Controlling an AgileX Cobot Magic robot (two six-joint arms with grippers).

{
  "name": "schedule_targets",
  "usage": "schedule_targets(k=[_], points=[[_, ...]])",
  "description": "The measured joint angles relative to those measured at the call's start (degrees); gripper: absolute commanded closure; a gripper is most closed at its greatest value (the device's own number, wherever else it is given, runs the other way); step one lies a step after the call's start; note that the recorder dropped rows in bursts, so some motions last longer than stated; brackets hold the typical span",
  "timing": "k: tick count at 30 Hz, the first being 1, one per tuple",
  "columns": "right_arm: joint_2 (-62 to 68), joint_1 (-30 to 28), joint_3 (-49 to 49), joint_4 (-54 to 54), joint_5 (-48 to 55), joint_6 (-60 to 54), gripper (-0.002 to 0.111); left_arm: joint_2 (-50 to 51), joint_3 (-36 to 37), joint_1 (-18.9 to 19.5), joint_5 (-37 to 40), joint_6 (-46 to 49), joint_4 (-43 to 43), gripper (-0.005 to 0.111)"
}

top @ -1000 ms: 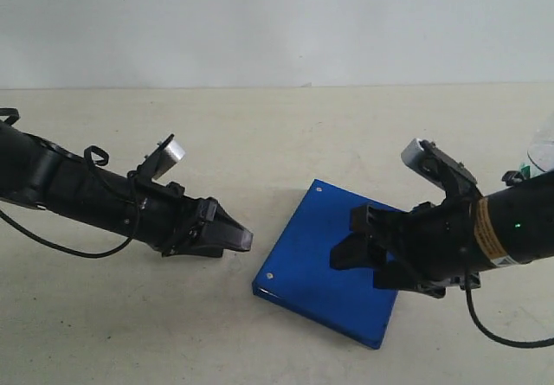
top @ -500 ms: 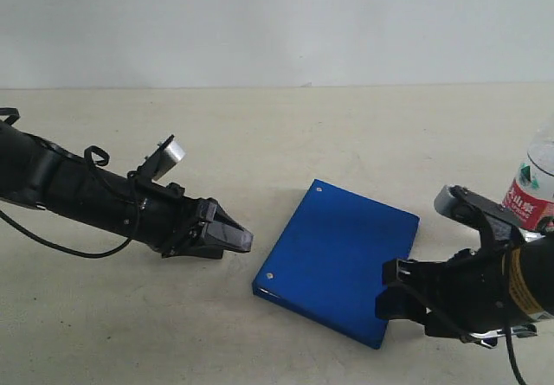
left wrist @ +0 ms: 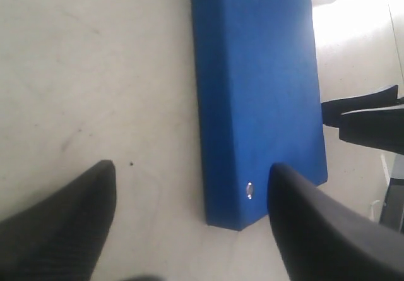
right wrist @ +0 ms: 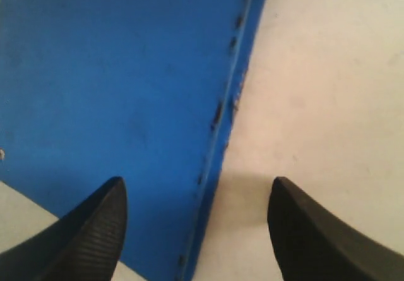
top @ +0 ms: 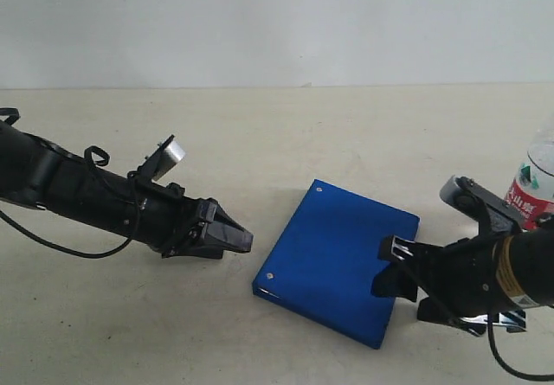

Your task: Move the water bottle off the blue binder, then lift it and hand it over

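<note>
Both part open, empty: left gripper [top: 248,239], right gripper [top: 386,269]; water bottle [top: 535,186] stands right of blue binder [top: 333,259], so I'd grip the binder's edge next.

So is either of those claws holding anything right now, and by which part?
Nothing is held. The left end effector and the right end effector are both open and empty; the water bottle stands ungripped, off the blue binder.
</note>
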Motion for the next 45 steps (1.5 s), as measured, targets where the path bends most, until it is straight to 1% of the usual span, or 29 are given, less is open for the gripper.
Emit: schedule_targets(k=[11, 15, 20, 25, 28, 32, 35, 38, 40, 42, 44, 45], points=[[6.5, 0.0, -6.1, 1.7, -4.9, -1.0, 0.049, 0.0, 0.0, 0.0, -0.1, 0.4, -0.8, 0.042], [8.0, 0.0, -7.6, 2.3, -8.2, -3.9, 0.049, 0.0, 0.0, 0.0, 0.4, 0.4, -0.8, 0.042], [8.8, 0.0, -9.5, 3.1, -16.1, -9.5, 0.049, 0.0, 0.0, 0.0, 0.7, 0.4, -0.8, 0.042], [8.8, 0.0, -10.3, 8.7, -23.9, -14.2, 0.049, 0.0, 0.0, 0.0, 0.1, 0.5, -0.9, 0.042], [8.8, 0.0, -10.3, 10.2, -24.5, -15.0, 0.049, 0.0, 0.0, 0.0, 0.1, 0.5, -0.9, 0.042], [8.9, 0.0, -10.3, 11.8, -21.2, -16.1, 0.049, 0.0, 0.0, 0.0, 0.1, 0.5, -0.9, 0.042], [10.1, 0.0, -10.3, 16.1, -19.2, -18.5, 0.049, 0.0, 0.0, 0.0, 0.1, 0.7, -0.9, 0.042], [12.1, 0.0, -10.3, 20.5, -20.5, -20.5, 0.049, 0.0, 0.0, 0.0, 0.1, 1.4, -1.7, 0.042], [13.4, 0.0, -10.3, 22.7, -23.3, -22.2, 0.057, 0.0, 0.0, 0.0, 0.1, 1.6, -2.6, 0.042], [14.4, 0.0, -10.4, 23.8, -25.1, -23.1, 0.070, 0.0, 0.0, 0.0, 0.1, 1.6, -3.1, 0.042], [15.3, 0.0, -10.8, 24.1, -25.8, -23.4, 0.085, 0.0, 0.0, 0.0, 0.1, 1.7, -3.4, 0.042], [15.9, 0.0, -11.3, 24.2, -26.0, -23.6, 0.090, 0.0, 0.0, 0.0, 0.1, 1.7, -3.5, 0.042]])
